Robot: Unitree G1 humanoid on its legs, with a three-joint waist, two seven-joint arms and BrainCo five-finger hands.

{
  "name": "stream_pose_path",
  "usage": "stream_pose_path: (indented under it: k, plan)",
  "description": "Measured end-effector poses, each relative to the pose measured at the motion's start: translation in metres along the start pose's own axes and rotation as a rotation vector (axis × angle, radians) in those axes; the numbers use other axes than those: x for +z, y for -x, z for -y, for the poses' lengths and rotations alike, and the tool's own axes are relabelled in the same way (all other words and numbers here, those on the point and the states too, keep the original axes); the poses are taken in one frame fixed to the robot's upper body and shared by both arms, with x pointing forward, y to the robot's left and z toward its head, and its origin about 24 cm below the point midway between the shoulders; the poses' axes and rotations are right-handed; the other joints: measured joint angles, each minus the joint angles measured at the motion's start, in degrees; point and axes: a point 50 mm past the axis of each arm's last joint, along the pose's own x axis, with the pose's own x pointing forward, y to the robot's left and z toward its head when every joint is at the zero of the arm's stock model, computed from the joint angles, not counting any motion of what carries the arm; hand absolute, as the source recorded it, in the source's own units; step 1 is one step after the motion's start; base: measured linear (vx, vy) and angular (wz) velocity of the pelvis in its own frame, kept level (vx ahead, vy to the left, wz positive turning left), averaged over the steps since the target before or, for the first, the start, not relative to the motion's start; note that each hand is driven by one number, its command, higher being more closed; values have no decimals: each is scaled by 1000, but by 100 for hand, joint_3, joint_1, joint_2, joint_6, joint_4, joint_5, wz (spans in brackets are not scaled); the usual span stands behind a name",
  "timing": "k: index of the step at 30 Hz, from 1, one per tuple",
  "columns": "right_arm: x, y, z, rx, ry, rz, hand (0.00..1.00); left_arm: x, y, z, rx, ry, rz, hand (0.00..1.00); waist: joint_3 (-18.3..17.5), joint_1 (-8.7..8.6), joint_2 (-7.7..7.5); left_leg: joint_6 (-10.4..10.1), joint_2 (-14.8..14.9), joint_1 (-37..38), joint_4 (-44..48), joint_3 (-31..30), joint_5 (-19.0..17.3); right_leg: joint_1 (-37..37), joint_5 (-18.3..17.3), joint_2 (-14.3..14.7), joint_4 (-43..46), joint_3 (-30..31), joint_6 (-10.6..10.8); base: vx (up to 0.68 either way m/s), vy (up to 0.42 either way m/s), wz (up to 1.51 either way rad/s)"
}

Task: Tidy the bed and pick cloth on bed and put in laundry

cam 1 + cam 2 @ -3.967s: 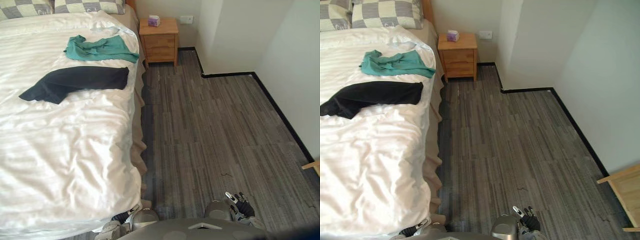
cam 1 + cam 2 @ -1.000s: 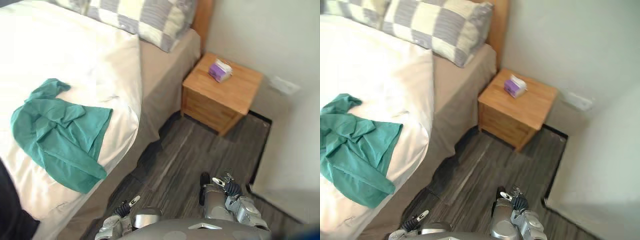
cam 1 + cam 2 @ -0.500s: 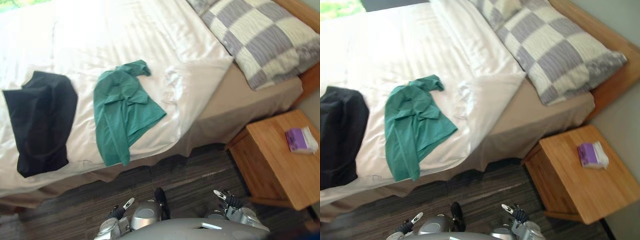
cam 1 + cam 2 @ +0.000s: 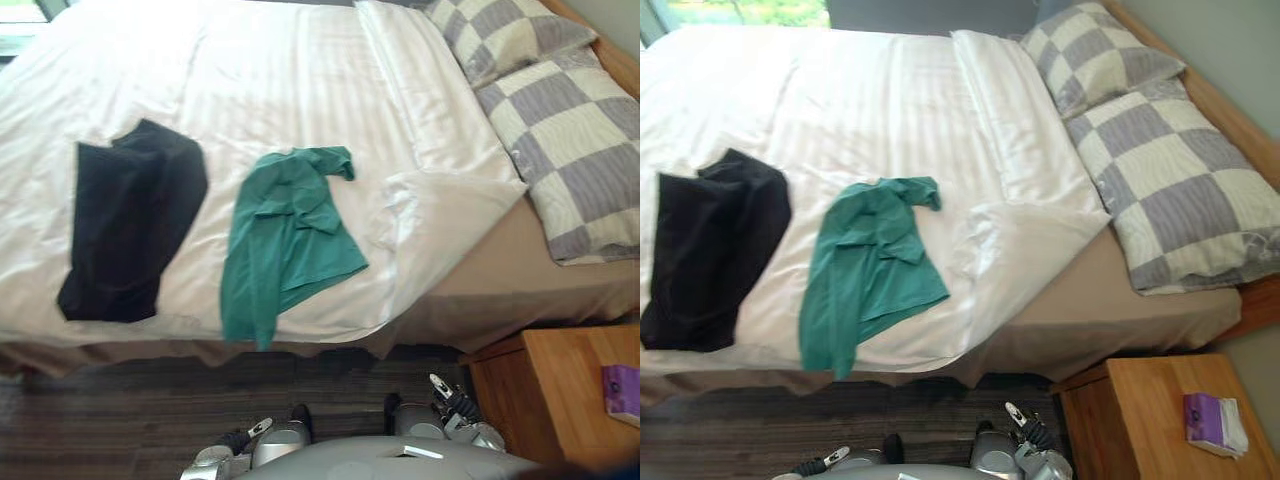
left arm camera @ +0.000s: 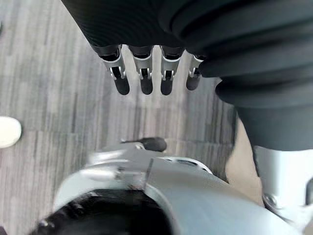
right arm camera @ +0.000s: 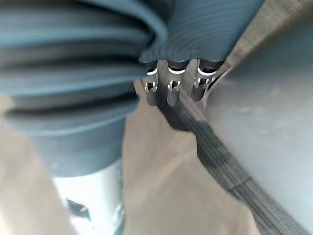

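Note:
A teal shirt [image 4: 286, 240] lies crumpled on the white duvet [image 4: 280, 90], its lower end hanging over the bed's near edge. To its left a black garment [image 4: 130, 220] is spread flat on the same duvet. My left hand [image 5: 142, 73] hangs low beside me over the grey floor, fingers straight and holding nothing; it also shows at the bottom of the left eye view [image 4: 238, 442]. My right hand [image 6: 171, 83] hangs down too, fingers straight and empty, near the bed skirt, seen in the left eye view [image 4: 452, 405].
Two checked pillows [image 4: 1160, 170] lie at the bed's right end against a wooden headboard [image 4: 1225, 110]. A wooden nightstand [image 4: 1140, 420] with a purple tissue pack [image 4: 1210, 420] stands at the lower right. Dark striped floor [image 4: 120, 420] runs along the bed's near side.
The camera has swung, so the bed now lies squarely across the view with both pillows showing. Both garments lie as before and both hands still hang low.

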Motion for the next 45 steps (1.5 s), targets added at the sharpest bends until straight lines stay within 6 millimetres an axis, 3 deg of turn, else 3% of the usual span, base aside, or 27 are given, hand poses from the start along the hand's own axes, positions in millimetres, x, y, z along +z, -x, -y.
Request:
stream_pose_path:
  k: [2, 3, 7, 10, 15, 19, 20, 22, 24, 25, 27, 32, 36, 45]
  plan:
    - [0, 1, 9, -82, -58, 3, 0, 12, -1, 8, -17, 3, 33, 0, 52, -181, 186, -110, 118, 132, -53, 148, 9, 162, 5, 125, -257, 0, -16, 121, -182, -31]
    - [0, 4, 17, -146, -96, 10, 0, 14, -1, 10, -20, 5, 44, 0, 45, -201, 206, -174, 163, 220, -56, 219, 10, 263, 4, 176, -304, 0, -20, 93, -134, -17]
    - [-9, 13, 39, -399, -210, 22, 0, 15, -1, 12, -27, 15, 55, 0, -127, -149, 197, -281, 299, 369, -76, 436, -88, 509, 31, 317, -562, -3, -116, 17, -96, -13]
    - [6, 17, 49, -591, -330, 94, 0, 16, -1, 10, -21, 38, 57, 0, -151, -122, 154, -274, 292, 360, -82, 460, -84, 514, 74, 313, -663, -8, -170, -39, -27, -2]
    - [64, 34, 73, -850, -537, 345, 0, 5, 0, 1, -3, 80, 35, 0, -233, -107, 54, -251, 257, 352, -86, 510, -91, 587, 140, 278, -815, -11, -168, -24, -5, -2]
    - [156, 65, 83, -876, -509, 709, 0, -9, 1, -2, -11, 90, 13, 0, -300, -114, 51, -238, 204, 273, -89, 470, -98, 575, 173, 214, -892, -82, -134, -1, 2, 7]
    - [182, 74, 77, -847, -429, 817, 0, -12, 2, -3, -9, 89, 9, 0, -323, -114, 49, -236, 198, 260, -89, 425, -97, 587, 173, 203, -899, -130, -130, 15, -5, 15]
    - [213, 84, 62, -780, -322, 936, 0, -15, 2, -5, -5, 88, 2, 0, -361, -113, 39, -236, 198, 241, -88, 403, -97, 586, 173, 201, -911, -157, -129, 21, -13, 10]
    - [251, 97, 27, -642, -28, 1083, 0, -15, 2, -6, -11, 78, 1, 0, -411, -117, 25, -235, 202, 189, -86, 366, -94, 565, 180, 205, -942, -187, -126, 15, -20, 9]
    - [258, 99, 17, -608, 30, 1112, 0, -14, 2, -5, -14, 72, 2, 0, -421, -117, 25, -234, 203, 175, -85, 352, -92, 561, 184, 205, -950, -203, -121, 26, -28, 12]
    - [280, 106, -21, -488, 270, 1207, 0, -14, 3, -5, -15, 36, 6, 0, -424, -115, 28, -230, 205, 170, -73, 288, -86, 561, 186, 203, -958, -263, -119, 32, -28, 13]
    - [305, 109, -75, -273, 585, 1260, 0, -21, 4, -5, -13, 11, -20, 0, -424, -114, 28, -231, 201, 168, -56, 279, -86, 562, 188, 200, -958, -281, -116, 4, -4, 1]
    - [315, 98, -126, -92, 918, 1165, 0, -21, 4, -5, -17, -15, -31, 0, -424, -98, 26, -221, 191, 157, -55, 243, -70, 566, 194, 183, -954, -323, -108, -26, -15, 3]
    - [315, 69, -158, -7, 1152, 938, 0, -16, 5, -3, -26, -65, -10, 0, -416, 72, 17, -145, 89, -6, -57, -95, 65, 593, 226, 46, -957, -676, -59, -48, -11, 20]
